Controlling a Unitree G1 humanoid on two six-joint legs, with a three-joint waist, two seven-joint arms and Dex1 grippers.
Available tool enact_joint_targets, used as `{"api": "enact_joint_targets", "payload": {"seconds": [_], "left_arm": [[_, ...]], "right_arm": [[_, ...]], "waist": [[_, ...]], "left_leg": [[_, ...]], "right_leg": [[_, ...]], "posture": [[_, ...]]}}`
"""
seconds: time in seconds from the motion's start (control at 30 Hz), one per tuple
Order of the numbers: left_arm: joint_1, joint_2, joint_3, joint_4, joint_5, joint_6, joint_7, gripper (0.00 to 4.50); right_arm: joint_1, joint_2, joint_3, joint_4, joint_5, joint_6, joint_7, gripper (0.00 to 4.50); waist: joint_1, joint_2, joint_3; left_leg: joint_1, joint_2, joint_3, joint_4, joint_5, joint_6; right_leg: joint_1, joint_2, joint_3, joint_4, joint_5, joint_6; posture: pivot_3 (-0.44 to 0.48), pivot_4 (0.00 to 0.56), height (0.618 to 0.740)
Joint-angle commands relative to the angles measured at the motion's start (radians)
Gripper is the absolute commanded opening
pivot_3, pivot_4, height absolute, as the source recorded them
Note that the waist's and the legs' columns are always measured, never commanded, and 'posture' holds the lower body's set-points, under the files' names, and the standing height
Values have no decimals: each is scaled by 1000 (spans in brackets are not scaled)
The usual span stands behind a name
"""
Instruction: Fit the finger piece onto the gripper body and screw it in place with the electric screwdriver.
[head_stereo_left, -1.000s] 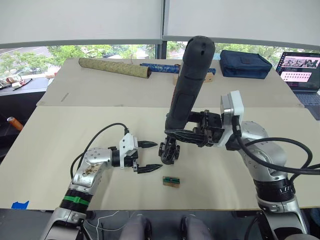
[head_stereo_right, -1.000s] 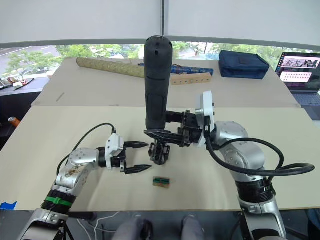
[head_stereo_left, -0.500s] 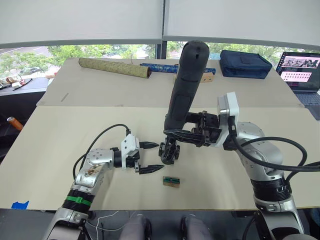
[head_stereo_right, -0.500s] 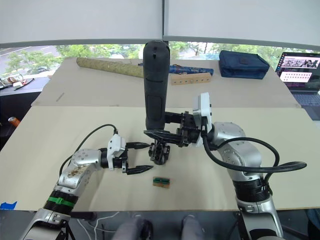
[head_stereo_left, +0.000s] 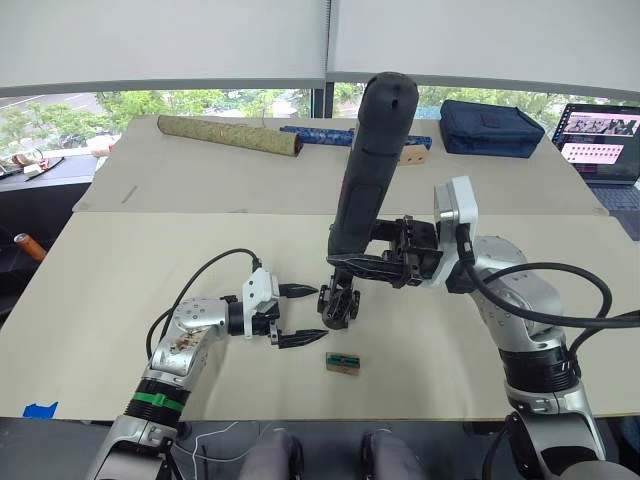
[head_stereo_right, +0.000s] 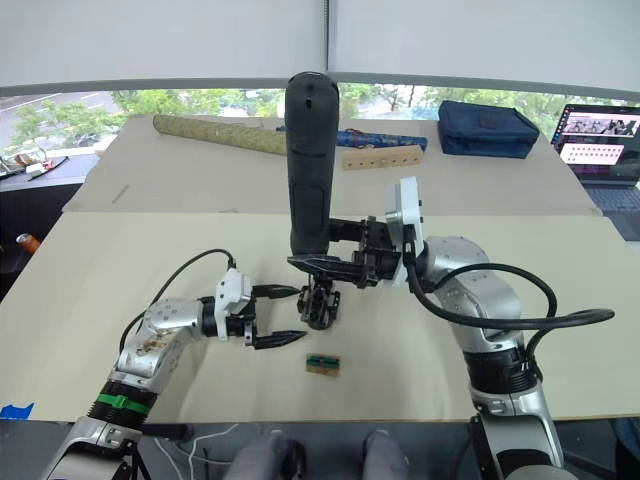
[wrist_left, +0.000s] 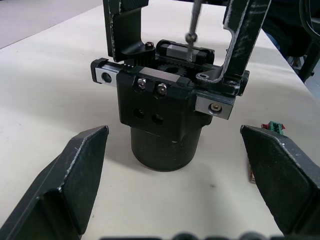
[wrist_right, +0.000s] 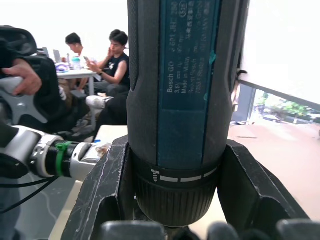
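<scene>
The gripper body (head_stereo_left: 340, 303) is a small black block on a round base, standing mid-table. Two black upright fingers (wrist_left: 125, 30) (wrist_left: 243, 45) rise from its rails; I cannot tell which is the finger piece. My right gripper (head_stereo_left: 352, 265) is shut on the electric screwdriver (head_stereo_left: 365, 170) low on its barrel, holding it nearly upright. Its thin metal bit (wrist_left: 192, 22) points down at the body's top between the two uprights. My left gripper (head_stereo_left: 298, 313) is open just left of the body, a fingertip on each side and touching nothing.
A small wooden block with a green top (head_stereo_left: 343, 362) lies just in front of the body. At the back are a gold rolled tube (head_stereo_left: 228, 135), a blue tube (head_stereo_left: 318, 132), a wooden bar with holes (head_stereo_right: 380, 157), a navy bag (head_stereo_left: 492, 127) and a laptop (head_stereo_left: 600, 140).
The right arm has shifted slightly, and the screwdriver's top has tipped a little to the left. The left gripper has hardly moved and stays open.
</scene>
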Motion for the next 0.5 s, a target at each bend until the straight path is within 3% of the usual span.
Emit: {"api": "enact_joint_targets", "payload": {"seconds": [0.03,0.5], "left_arm": [[1,-4,7,-8,-1,-22,5,4500],[9,-17,5,-9,-1,-26,17,4500]], "right_arm": [[-48,1,-22,-10,30,-15,27,1901],[-92,7,-6,13,36,30,57,1901]], "waist": [[0,0,0],[-2,0,0]], "left_leg": [[0,0,0,0,0,0],[0,0,0,0,0,0]], "right_leg": [[0,0,0,0,0,0],[0,0,0,1,0,0]], "posture": [[0,150,740],[0,150,740]]}}
